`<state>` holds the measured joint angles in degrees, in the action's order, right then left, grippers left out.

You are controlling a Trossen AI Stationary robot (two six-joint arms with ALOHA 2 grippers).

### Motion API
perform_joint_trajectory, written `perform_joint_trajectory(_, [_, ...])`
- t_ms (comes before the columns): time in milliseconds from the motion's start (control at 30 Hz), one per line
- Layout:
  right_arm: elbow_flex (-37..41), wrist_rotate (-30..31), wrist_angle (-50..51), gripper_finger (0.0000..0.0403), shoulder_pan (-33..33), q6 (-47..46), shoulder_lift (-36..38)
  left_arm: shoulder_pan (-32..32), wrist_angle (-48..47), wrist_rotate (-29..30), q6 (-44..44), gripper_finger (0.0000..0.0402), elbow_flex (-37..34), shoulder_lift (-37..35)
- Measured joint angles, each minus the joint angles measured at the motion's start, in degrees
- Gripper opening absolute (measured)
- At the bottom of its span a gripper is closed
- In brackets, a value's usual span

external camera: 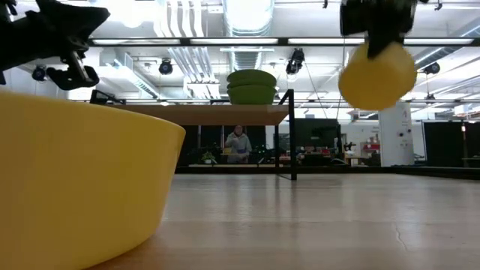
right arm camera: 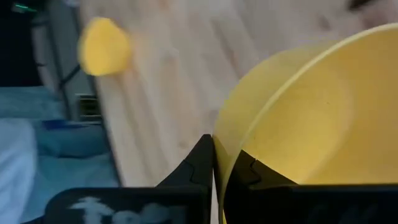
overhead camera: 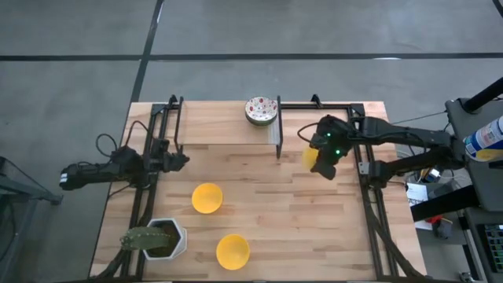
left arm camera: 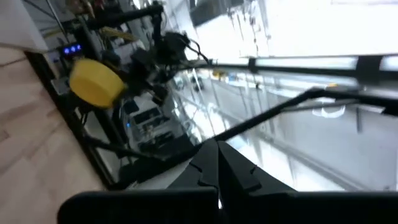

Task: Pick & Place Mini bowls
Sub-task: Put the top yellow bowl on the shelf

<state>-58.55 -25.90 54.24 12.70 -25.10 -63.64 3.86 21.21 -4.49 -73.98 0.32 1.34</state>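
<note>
My right gripper (overhead camera: 322, 157) is shut on a plain yellow mini bowl (overhead camera: 310, 157), which it holds high above the table at the right; the low view shows the bowl (external camera: 377, 75) hanging below the gripper. Two more yellow mini bowls (overhead camera: 207, 198) (overhead camera: 233, 251) rest on their bases on the table's near middle. A speckled white bowl (overhead camera: 262, 110) sits on top of a raised shelf at the far edge. My left gripper (overhead camera: 181, 159) is shut and empty at the table's left. My right gripper holds the yellow bowl by its rim (right arm camera: 225, 155), with the wall pinched between the two fingers, one finger inside the bowl and one outside. The bowl is lifted clear of the table and hangs tilted below the fingers.
A white hexagonal pot with a green cactus (overhead camera: 161, 238) stands at the near left corner. A wooden shelf (external camera: 225, 114) on black posts (overhead camera: 277, 140) runs along the far edge. Black frames (overhead camera: 149, 181) (overhead camera: 365, 181) run along both sides. A person (external camera: 238, 142) shows far behind the table.
</note>
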Motion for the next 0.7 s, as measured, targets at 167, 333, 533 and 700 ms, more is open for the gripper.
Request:
perform_joint_trajectory(167, [-6.8,-2.4,-3.0,0.0008,-5.5,-4.2,-0.2,0.0,0.1,1.9,-0.8,0.0001,0.0,0.0])
perform_joint_trajectory(333, [-12.2,-5.9,-15.4,0.0008,-8.8,-9.4,-1.3,0.0,-0.5,2.1,-1.9,0.004,0.9,0.3])
perform_joint_trajectory(533, [-15.4,-11.4,-35.4,0.0008,-9.5,-13.8,-3.9,0.0,-0.2,4.7,4.0,0.013,6.7,3.8])
perform_joint_trajectory(700, [-17.3,-14.0,-44.8,0.0008,-9.9,-15.1,-8.4,0.0,0.0,4.3,9.0,0.0174,12.9,9.9])
